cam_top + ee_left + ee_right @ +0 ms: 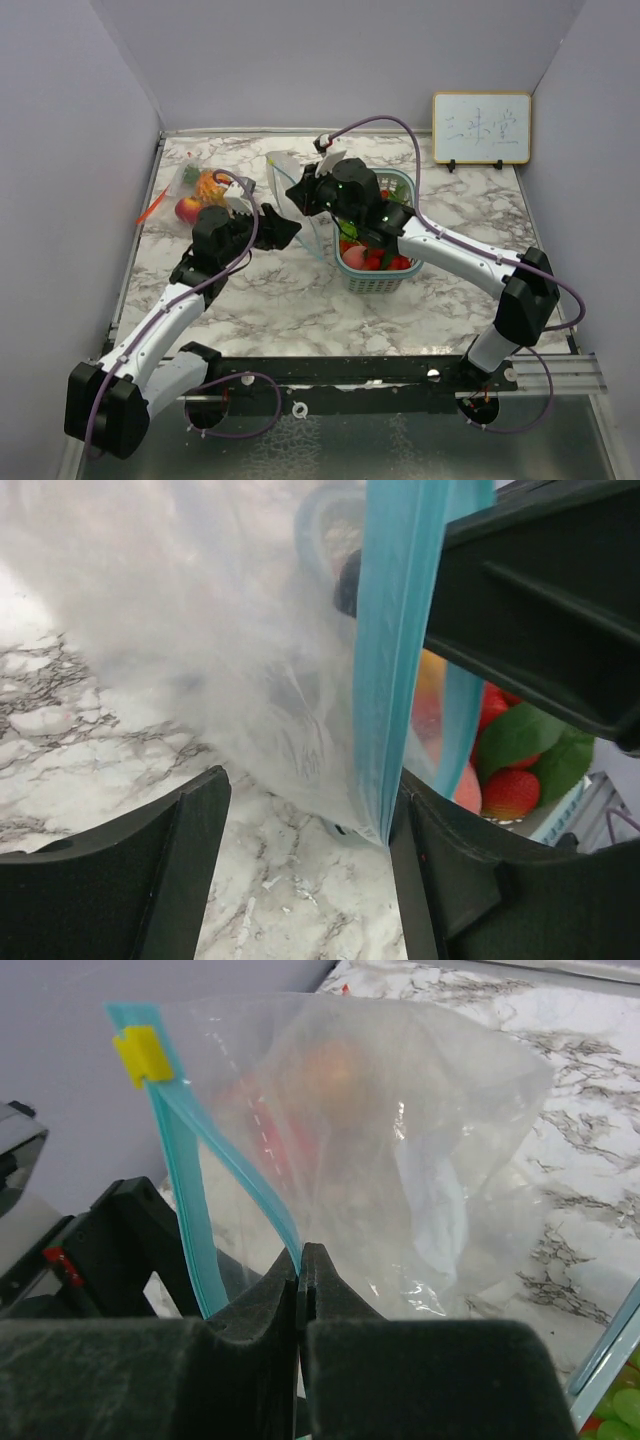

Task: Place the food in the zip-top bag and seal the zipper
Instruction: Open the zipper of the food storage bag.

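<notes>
Observation: the right gripper (301,1260) is pinched fully closed on the teal zipper strip (395,650) of the zip-top bag (400,1140). It holds the bag upright above the marble table (450,215), with the clear body hanging below the mouth. The grip sits partway along the strip. The yellow slider (140,1055) is at the far end of the zipper, so the mouth is unsealed.

The left gripper (308,820) has its jaws apart around the same teal edge. The strip hangs close beside one finger, well clear of the other, and is not clamped. Judgement: this arm is positioned to take the opposite lip, so that the two arms can spread the mouth for loading.

Location of the food: most of it lies in the teal mesh basket (380,283), just beside and behind the bag, where strawberries (510,792) and a green leaf show. A second pile, in another clear bag, lies at the far left of the table, well apart from the bag. Blurred red and orange shapes show through the film. Whether anything is inside the bag cannot be told, though it hangs slack, as if empty.

Assessment: the task is at an early stage, with no loading evident and the sealing not yet done. Risk: the thin film may slip or fold if only one layer is caught.
</notes>
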